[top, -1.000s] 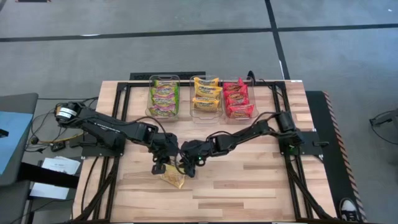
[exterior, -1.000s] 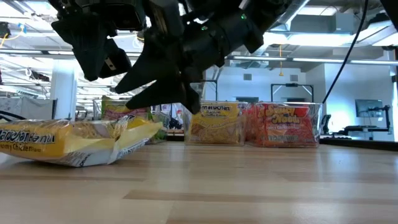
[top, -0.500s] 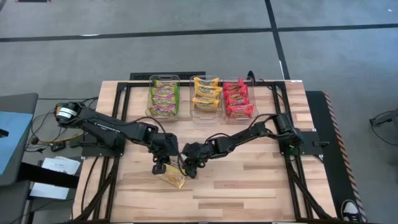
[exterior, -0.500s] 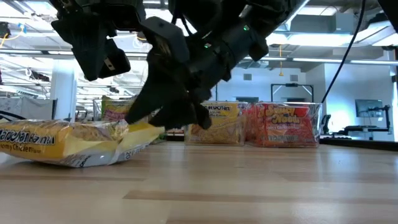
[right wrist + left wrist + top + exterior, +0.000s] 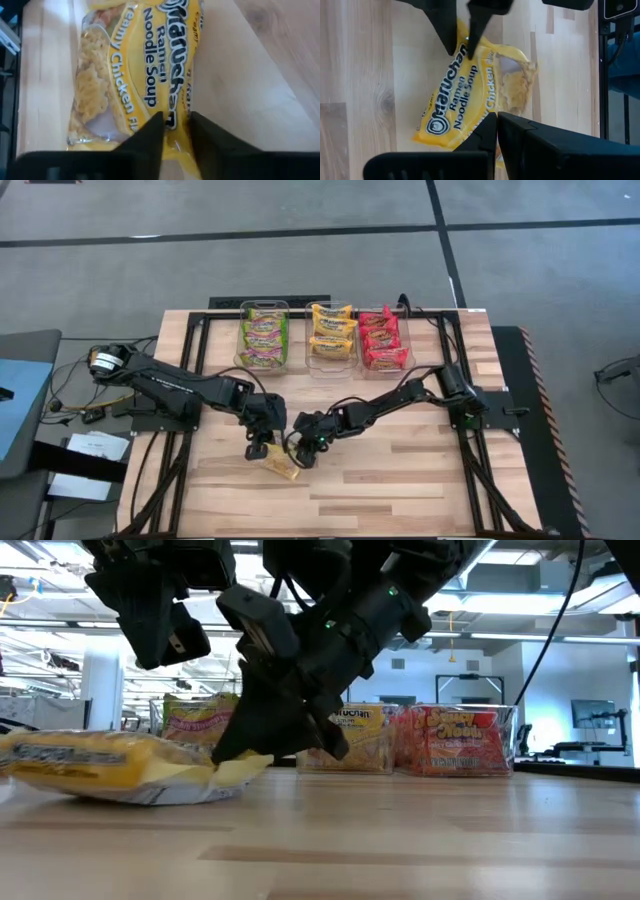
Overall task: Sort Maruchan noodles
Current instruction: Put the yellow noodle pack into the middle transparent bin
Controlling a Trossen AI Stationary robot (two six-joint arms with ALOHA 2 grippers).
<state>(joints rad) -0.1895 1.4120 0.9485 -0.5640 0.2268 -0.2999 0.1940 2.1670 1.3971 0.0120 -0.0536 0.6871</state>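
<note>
While low at the table, right pincer (image 5: 300,457) astride yellow packet (image 5: 281,467).

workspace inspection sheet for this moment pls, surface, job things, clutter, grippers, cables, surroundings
surface: wooden table, light planks, on a black frame.
job's things: one yellow packet lies loose on the table; green, yellow and red packets fill three clear bins at the far edge.
clutter: nothing seen.
grippers: right gripper is closing on the yellow packet's edge, not gripping it yet; left gripper is shut, empty, just above the same packet.
cables: a cable bundle lies beside the left arm's base, off the table.
surroundings: grey floor with dark lines; a lit open room behind; no person seen.
</note>
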